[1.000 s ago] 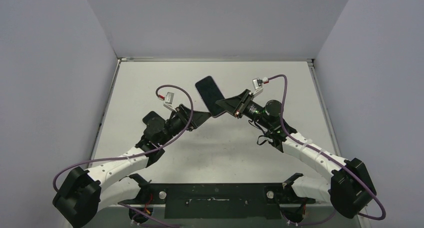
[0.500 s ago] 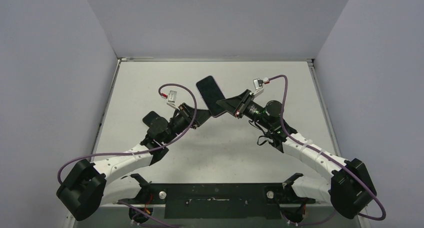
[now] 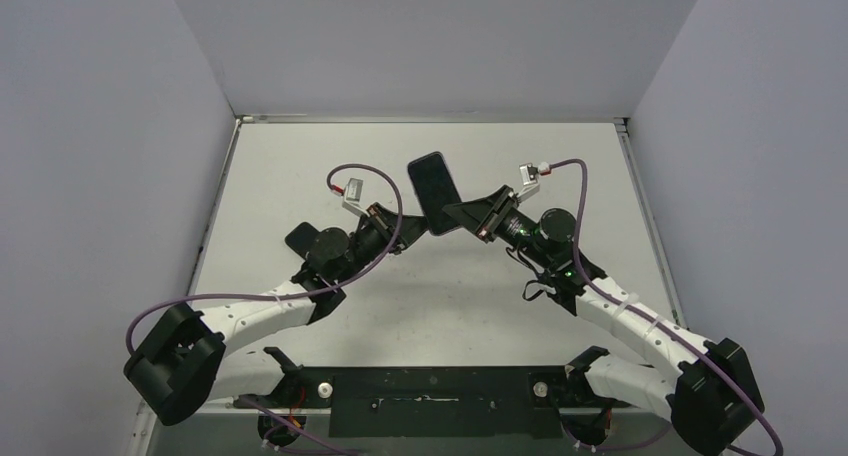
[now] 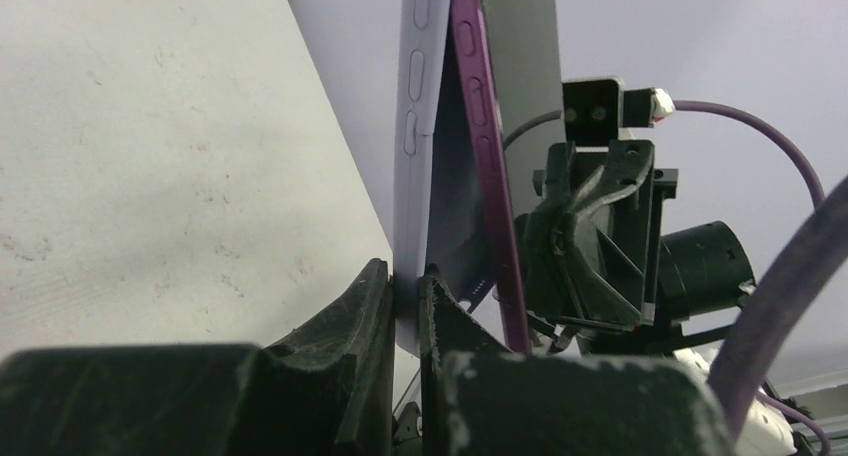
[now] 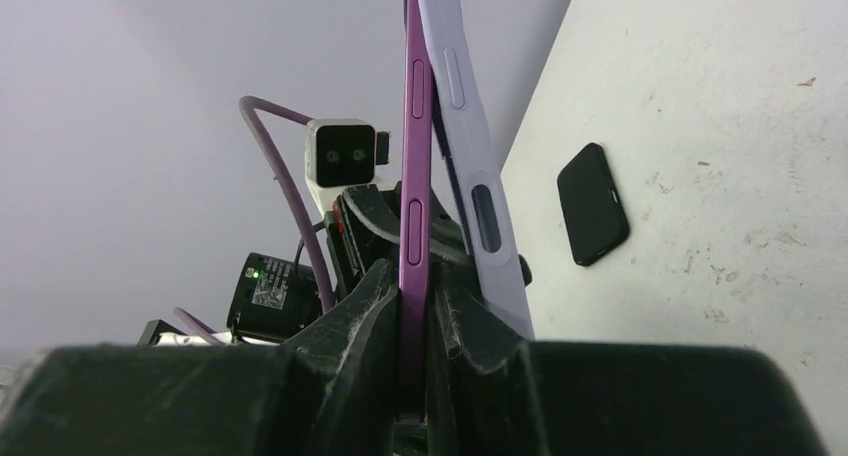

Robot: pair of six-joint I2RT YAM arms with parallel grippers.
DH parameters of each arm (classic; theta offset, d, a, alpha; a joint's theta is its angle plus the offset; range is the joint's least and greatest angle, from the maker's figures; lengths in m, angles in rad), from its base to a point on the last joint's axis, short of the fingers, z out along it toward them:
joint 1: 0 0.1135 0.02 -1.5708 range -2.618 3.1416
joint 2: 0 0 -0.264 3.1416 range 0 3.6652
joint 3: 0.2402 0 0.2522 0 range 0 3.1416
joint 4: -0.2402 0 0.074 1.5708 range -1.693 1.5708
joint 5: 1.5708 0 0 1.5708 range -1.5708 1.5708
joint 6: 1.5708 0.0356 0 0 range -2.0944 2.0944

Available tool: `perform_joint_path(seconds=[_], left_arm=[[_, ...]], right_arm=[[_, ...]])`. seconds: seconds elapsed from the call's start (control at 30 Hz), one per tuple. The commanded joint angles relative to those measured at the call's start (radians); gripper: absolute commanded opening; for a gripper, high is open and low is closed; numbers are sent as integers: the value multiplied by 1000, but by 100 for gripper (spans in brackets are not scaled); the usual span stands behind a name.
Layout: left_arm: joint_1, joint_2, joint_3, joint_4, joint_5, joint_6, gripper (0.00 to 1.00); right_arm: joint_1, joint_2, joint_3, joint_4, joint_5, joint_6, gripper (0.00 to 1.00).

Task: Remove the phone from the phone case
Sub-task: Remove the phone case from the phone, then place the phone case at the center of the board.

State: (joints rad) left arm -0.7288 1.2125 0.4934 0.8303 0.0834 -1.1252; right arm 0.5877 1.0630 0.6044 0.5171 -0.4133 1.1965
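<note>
Phone (image 3: pixel 435 191): purple-edged, with its dark face toward the overhead camera. It is held in the air over the middle of the table, between the two arms.
Phone case (image 4: pixel 415 126): pale lavender. It meets the phone at the end away from the claws and splays apart from it at the gripped end, leaving a wedge-shaped gap.
Right claw (image 5: pixel 412 268): clenched on the phone's purple edge.
Left claw (image 4: pixel 405 276): clenched on the free edge of the phone case.
Table (image 3: pixel 300 166): off-white, lightly speckled.
Black item (image 5: pixel 592 204): flat with rounded corners. It lies on the table, well apart from the phone.
</note>
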Motion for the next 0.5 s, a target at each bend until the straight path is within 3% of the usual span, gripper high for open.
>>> perform_joint_path(seconds=[0.0,0.3,0.47], left_arm=[[26,14,95,59,-227,-15,0],[60,97,167,44,-237,-10,0],[160,116,177,-35,-95,47,0]], right_arm=[[11,-74,-11,-41,-113,-32,0],[9,-87,-9,-138,-160,-77,0],[-27,-138,-1,-229,-117,-151,0]])
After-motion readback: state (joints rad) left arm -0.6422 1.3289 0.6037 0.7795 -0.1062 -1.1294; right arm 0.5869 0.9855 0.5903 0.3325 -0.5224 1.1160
